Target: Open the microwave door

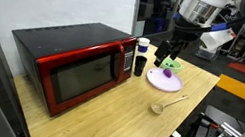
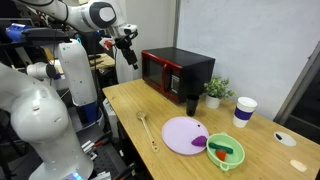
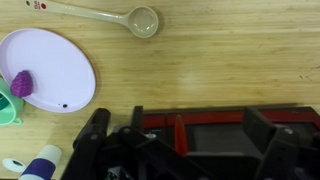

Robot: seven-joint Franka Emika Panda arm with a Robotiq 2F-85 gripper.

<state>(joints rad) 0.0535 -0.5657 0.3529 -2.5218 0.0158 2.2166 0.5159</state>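
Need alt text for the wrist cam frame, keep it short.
Top-down view of a wooden table, with the open gripper along the bottom edge and the red microwave showing behind it. A pale spoon lies along the top. At left, a lilac plate holds a purple item, beside a green bowl.

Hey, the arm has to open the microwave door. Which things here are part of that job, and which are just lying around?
For the job: microwave, microwave door, gripper.
Just lying about: plate, spoon, green bowl, plant, white cup, black cup.
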